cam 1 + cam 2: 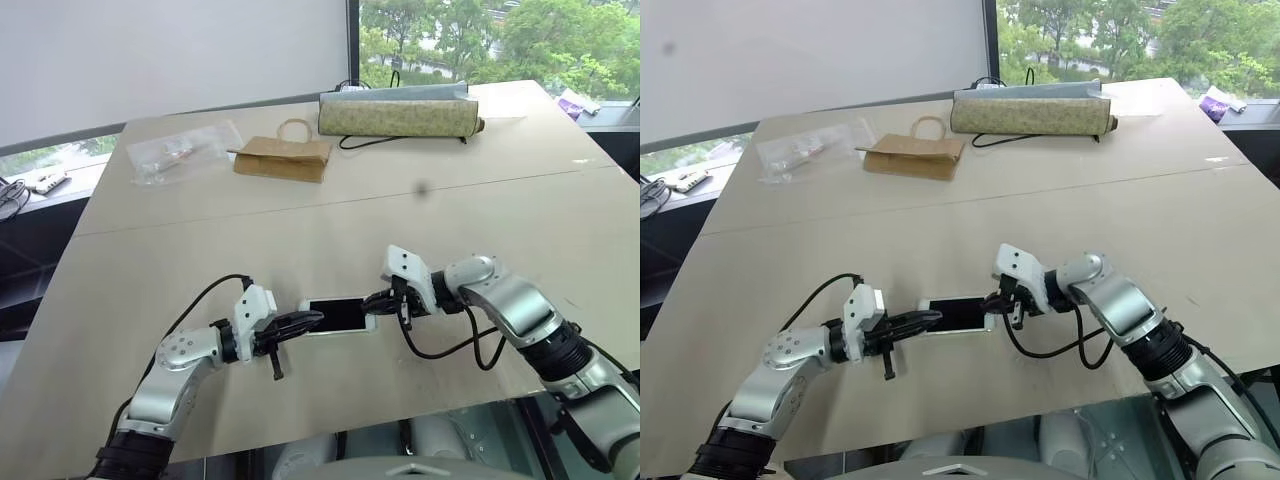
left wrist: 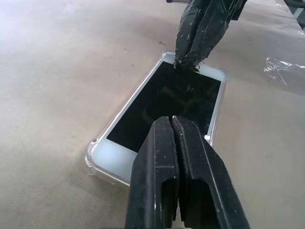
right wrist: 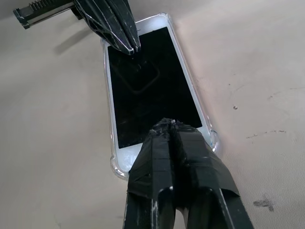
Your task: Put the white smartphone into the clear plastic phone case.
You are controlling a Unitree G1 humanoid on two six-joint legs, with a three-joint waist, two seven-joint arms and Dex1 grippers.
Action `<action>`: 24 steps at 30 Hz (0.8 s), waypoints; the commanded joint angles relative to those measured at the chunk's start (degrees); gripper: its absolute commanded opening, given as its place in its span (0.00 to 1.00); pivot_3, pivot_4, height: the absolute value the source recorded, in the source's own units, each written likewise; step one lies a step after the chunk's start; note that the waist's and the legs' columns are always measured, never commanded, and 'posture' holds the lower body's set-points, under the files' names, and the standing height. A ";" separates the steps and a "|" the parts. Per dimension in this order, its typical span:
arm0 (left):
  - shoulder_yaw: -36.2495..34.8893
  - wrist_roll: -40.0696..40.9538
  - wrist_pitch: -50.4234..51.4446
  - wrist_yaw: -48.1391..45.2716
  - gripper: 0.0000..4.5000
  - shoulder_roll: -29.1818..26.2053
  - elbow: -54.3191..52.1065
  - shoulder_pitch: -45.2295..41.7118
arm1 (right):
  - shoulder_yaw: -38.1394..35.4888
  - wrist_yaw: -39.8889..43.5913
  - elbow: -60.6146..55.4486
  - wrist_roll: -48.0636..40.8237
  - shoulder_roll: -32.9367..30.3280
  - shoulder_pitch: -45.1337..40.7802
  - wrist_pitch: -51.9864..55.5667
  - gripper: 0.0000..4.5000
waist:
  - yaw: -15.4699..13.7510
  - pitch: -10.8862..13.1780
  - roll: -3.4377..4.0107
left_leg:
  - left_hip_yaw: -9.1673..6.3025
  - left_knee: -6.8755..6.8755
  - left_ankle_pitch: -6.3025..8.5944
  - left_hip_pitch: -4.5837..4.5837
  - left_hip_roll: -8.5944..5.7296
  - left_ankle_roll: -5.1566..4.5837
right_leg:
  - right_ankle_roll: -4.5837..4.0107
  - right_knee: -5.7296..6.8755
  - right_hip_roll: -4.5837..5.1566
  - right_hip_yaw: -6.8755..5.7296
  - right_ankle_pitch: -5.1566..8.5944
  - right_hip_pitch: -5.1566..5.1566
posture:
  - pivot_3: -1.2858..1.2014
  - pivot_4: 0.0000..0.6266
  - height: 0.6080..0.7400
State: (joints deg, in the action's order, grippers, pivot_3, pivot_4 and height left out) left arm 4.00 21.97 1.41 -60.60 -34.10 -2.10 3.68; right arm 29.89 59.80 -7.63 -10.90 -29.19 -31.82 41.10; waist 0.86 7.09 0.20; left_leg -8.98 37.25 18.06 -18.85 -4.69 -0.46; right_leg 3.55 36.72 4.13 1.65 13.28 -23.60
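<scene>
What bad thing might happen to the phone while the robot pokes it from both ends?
The left gripper and right gripper are both shut, tips pressing on the white smartphone lying in the clear plastic phone case. Uneven pushing might pop one end back out. The hard tips might also scratch the black screen. The phone might slide on the smooth table.

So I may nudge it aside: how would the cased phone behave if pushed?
The white smartphone lies flat in the clear plastic phone case, so it would probably slide as one stiff slab, not tip or roll. The glossy screen likely makes end effector tips slip.
</scene>
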 commanded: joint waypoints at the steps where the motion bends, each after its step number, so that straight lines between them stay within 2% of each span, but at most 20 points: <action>1: 1.53 -3.26 -0.46 -0.40 0.02 0.14 6.28 1.49 | 8.78 -1.12 5.88 9.42 -2.82 -0.11 -0.89 0.00 | -0.01 -0.24 0.13 | 0.00 -0.01 0.01 0.03 0.00 -0.01 | 0.00 0.00 -0.01 -0.01 0.00 0.01 | 0.52 0.24 1.00; 5: 1.49 -3.34 -2.36 -1.21 0.02 0.15 8.43 1.22 | 10.87 -1.05 8.62 11.48 -2.61 -1.10 -0.95 0.00 | -0.07 -0.95 0.20 | -0.05 -0.04 0.13 0.27 0.01 -0.22 | 0.02 -0.01 -0.03 -0.08 0.02 0.23 | 0.52 0.24 1.00; 7: 1.55 -3.40 -2.98 -1.13 0.02 0.25 8.76 1.07 | 9.43 -2.22 9.32 11.27 -1.74 -0.94 -1.71 0.00 | -0.09 -1.06 0.19 | -0.07 -0.04 0.15 0.42 0.00 -0.26 | 0.05 -0.01 -0.09 -0.11 0.03 0.40 | 0.52 0.24 1.00; 10: -0.32 -0.49 -2.53 -0.17 0.02 1.30 6.34 0.93 | 1.07 -3.60 4.89 5.81 0.28 1.70 -6.33 0.00 | -0.12 -1.00 0.10 | -0.12 -0.11 0.17 0.95 0.00 -0.28 | 0.36 -0.05 -0.09 -0.13 0.25 0.99 | 0.52 0.24 1.00; 13: -3.42 3.22 -2.33 0.16 0.02 1.94 2.64 1.54 | -6.26 -4.61 -0.41 1.70 1.49 4.76 -9.97 0.00 | -0.04 -0.45 0.08 | -0.18 -0.12 0.17 0.92 0.00 -0.29 | 0.45 -0.05 -0.10 -0.14 0.30 0.97 | 0.52 0.24 1.00; 15: -7.38 8.45 0.56 -0.25 0.13 0.56 -2.76 3.65 | -14.43 -5.31 -8.38 -5.18 1.39 8.62 -7.15 0.14 | -0.04 -0.07 0.04 | -0.17 -0.10 0.15 0.68 0.00 -0.27 | 0.43 -0.03 -0.09 -0.11 0.28 0.72 | 0.52 0.24 1.00; 16: -9.17 10.27 1.99 -0.19 0.20 -0.20 -5.03 4.78 | -17.07 -5.30 -12.09 -7.48 0.38 10.53 -5.80 0.20 | -0.05 0.00 -0.06 | -0.24 0.04 -0.02 -0.10 0.00 0.02 | 0.13 0.08 -0.06 -0.14 0.09 -0.04 | 0.52 0.24 1.00; 18: -12.82 13.28 5.00 0.91 0.38 -1.56 -8.70 7.02 | -20.54 -5.80 -18.52 -9.81 -2.15 14.98 -3.99 0.39 | -0.11 0.02 -0.07 | -0.39 0.19 -0.04 -0.59 0.03 0.07 | 0.03 0.11 -0.03 -0.19 0.02 -0.47 | 0.52 0.24 1.00; 20: -15.81 15.40 7.85 1.10 0.61 -3.31 -11.04 9.26 | -23.47 -6.78 -23.28 -11.50 -4.25 19.13 -2.70 0.62 | -0.27 0.05 -0.11 | -0.45 0.18 -0.04 -1.17 -0.01 0.08 | 0.03 -0.01 0.01 -0.26 0.02 -1.00 | 0.52 0.24 1.00; 23: -21.51 17.92 12.01 1.03 0.96 -6.38 -13.54 13.95 | -29.91 -8.40 -29.94 -12.88 -7.59 28.90 -2.87 0.98 | -0.36 0.10 -0.09 | -0.53 0.05 -0.03 -1.44 -0.02 0.06 | 0.04 -0.45 0.03 -0.31 0.02 -1.08 | 0.52 0.24 1.00; 24: -22.77 17.70 12.33 1.20 0.99 -6.97 -13.97 15.06 | -31.67 -8.84 -31.01 -12.69 -8.25 32.15 -4.04 1.00 | -0.32 0.16 -0.07 | -0.53 0.04 -0.02 -1.48 -0.02 0.04 | 0.04 -0.52 0.04 -0.32 0.02 -1.08 | 0.52 0.24 1.00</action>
State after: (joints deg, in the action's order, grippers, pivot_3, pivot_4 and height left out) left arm -15.90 38.47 12.62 -59.53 -40.30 -13.78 17.61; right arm 2.02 51.88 -34.76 -22.74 -36.72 -1.74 38.50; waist 0.54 7.25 0.12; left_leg -9.45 37.29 18.06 -20.34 -4.72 -0.45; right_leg 3.60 36.13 4.17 1.36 13.29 -24.69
